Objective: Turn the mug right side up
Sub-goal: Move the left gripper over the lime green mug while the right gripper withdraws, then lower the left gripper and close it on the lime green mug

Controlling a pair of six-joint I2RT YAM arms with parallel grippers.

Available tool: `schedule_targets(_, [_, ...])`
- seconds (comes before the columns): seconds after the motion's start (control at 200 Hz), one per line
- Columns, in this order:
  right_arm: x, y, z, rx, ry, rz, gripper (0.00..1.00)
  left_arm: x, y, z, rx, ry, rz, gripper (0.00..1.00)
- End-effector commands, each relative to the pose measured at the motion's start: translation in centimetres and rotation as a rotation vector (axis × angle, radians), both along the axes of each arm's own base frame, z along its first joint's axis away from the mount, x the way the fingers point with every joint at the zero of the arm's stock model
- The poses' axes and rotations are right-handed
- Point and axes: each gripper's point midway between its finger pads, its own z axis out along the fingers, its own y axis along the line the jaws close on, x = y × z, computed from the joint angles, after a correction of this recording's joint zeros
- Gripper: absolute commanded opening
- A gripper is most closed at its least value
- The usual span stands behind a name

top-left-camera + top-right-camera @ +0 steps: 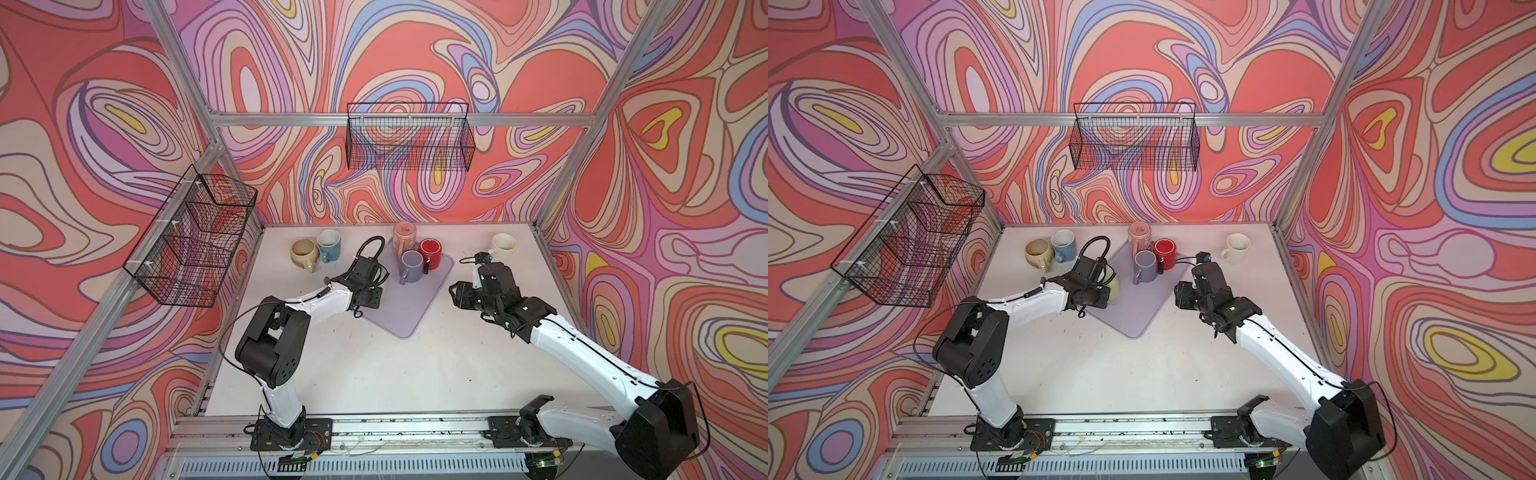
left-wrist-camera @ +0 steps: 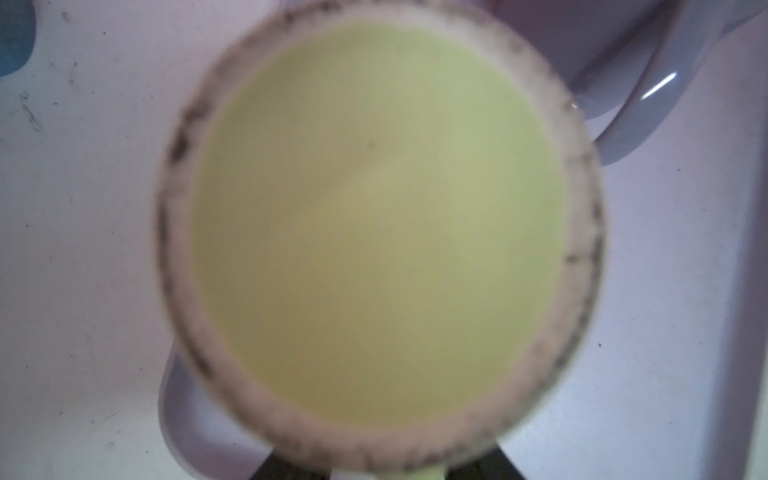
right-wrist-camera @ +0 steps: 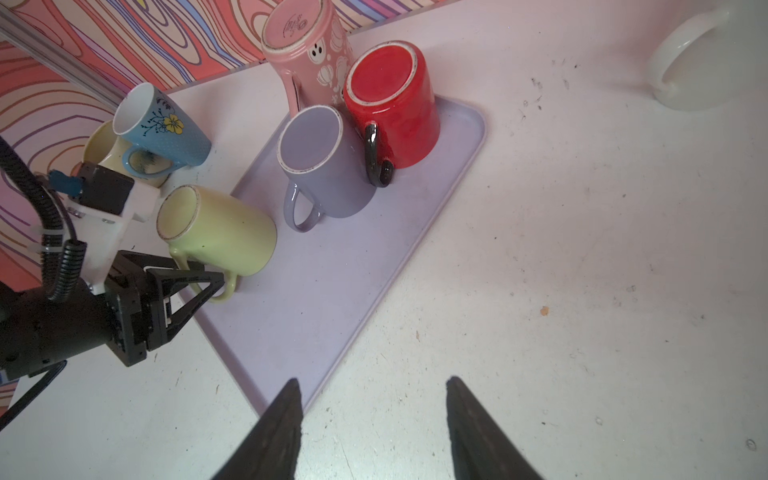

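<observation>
The left jaws appeared to stand slightly apart on either side of the green mug's handle. The blurred left wrist view left it unclear whether either one touched it. The left arm reached low and forward from its base, its wrist over the left edge of the lavender tray. The mug sat at that edge of the tray, base uppermost and leaning, with its handle toward the jaws.

The right jaws hung wide apart, holding nothing, above the desk just off the tray's right edge. The right arm stretched in from the near right corner.

The purple mug stood just beside the green one, with the red mug and pink mug behind it, all base-up. Open desk lay in front of the tray and between it and the white mug.

In both top views the left wrist hid most of the green mug. The right wrist view showed its full side and handle. The left wrist view showed only its scuffed base ring.
</observation>
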Motion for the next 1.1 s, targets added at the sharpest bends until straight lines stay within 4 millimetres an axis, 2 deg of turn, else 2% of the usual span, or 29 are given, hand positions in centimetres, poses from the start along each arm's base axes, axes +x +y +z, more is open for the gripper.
schedule_targets(0.0, [0.1,0.2,-0.4,-0.003,-0.001,0.007,0.57,0.1,-0.3,-0.5,0.016,-0.017,0.005,0.46])
schedule_targets(0.26, [0.6,0.5,-0.6,-0.007,0.000,0.017,0.57,0.1,-0.8,-1.6,0.032,-0.019,-0.003,0.45])
schedule_targets(0.631, [0.4,0.4,-1.2,-0.004,0.008,0.010,0.57,-0.2,-0.3,-2.9,0.043,-0.011,0.022,0.42])
schedule_targets(0.941, [0.3,0.4,-1.5,-0.004,0.015,0.009,0.57,-0.1,-0.5,-3.4,0.027,-0.013,0.022,0.29])
schedule_targets(1.092, [0.3,0.3,-1.6,-0.004,0.016,0.005,0.57,0.1,-0.7,-3.0,0.020,-0.030,0.017,0.23])
